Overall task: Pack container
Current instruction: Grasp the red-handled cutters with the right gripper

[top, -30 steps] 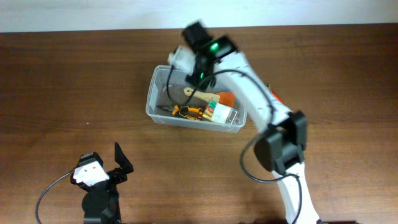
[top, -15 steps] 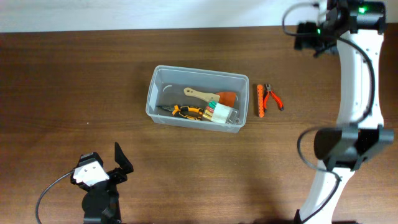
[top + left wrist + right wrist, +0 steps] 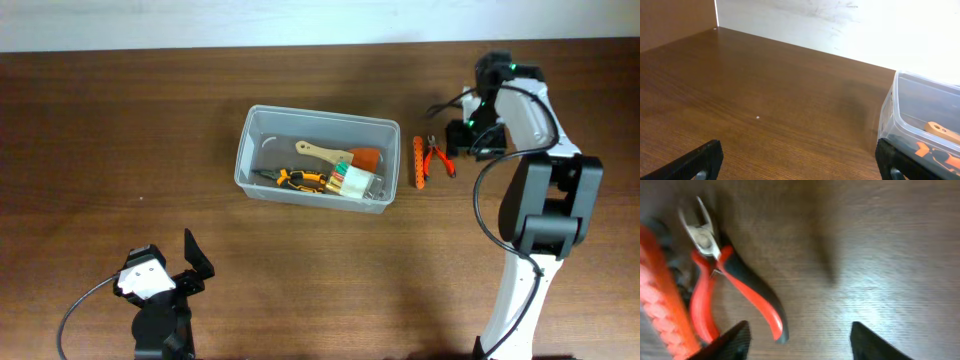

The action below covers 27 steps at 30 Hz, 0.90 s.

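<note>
The container [image 3: 250, 135], a clear plastic bin, sits mid-table and holds a wooden-handled brush, yellow-and-black pliers and a small box; its corner shows in the left wrist view [image 3: 895, 107]. Red-and-black pliers [image 3: 437, 157] and an orange tool [image 3: 419, 162] lie on the table just right of it; both show in the right wrist view, pliers [image 3: 735, 282], orange tool [image 3: 660, 305]. My right gripper [image 3: 470, 140] [image 3: 800, 342] is open and empty, low over the table beside the pliers' handles. My left gripper [image 3: 190, 262] [image 3: 800, 162] is open and empty near the front left.
A white wall edge [image 3: 840, 25] runs along the table's far side. Bare wood [image 3: 120, 130] lies left of the container. The right arm's links [image 3: 545, 200] stand at the right side of the table.
The right arm has swung from over the container out to the far right, then come down beside the red pliers. The left arm has not moved.
</note>
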Motion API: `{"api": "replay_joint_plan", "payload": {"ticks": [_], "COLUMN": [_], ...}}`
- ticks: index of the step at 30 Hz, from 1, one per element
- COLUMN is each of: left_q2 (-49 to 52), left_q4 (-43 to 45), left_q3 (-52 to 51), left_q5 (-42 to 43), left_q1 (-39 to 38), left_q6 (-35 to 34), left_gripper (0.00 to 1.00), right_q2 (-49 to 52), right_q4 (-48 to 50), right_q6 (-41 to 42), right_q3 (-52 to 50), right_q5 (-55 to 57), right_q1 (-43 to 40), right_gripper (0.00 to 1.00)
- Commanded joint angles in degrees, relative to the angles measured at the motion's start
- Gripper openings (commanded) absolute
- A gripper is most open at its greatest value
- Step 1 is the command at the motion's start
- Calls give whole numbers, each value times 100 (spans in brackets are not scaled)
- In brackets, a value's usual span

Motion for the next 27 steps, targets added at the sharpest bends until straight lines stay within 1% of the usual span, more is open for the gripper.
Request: {"api": "replay_joint_plan", "payload": {"ticks": [1, 8, 10, 11, 16, 18, 25, 26, 27], "left_q2": [-24, -24, -24, -24, -24, -24, -24, -24, -24], "left_q4": [-4, -4, -4, -4, -4, -4, -4, -4, -4], "left_q3": [-22, -22, -22, -22, -22, -22, -22, -22, -22], "left_q5": [-20, -22, -22, -22, -22, -20, -20, -22, -22], "left_q1": [-22, -22, -22, -22, -22, -22, -22, -22, -22], "left_q6": [50, 50, 50, 50, 50, 50, 50, 50, 50], "left_gripper": [99, 99, 99, 99, 99, 99, 99, 99, 99], "right_q2": [-142, -138, -136, -136, -136, -136, -136, -136, -136], "right_q4": [223, 595, 627, 640, 726, 769, 870, 868, 866], "right_q6": [-199, -197, -197, -197, -199, -201, -330, -330, -328], "right_q3": [-409, -883, -894, -894, -894, -894, -894, -894, -894], "right_q5": [-15, -149, -205, -205, -205, -203, -175, -157, -157], "right_q1": [20, 24, 26, 33, 149, 225, 597, 629, 656], "right_gripper": [59, 58, 50, 48, 46, 41, 41, 38, 31]}}
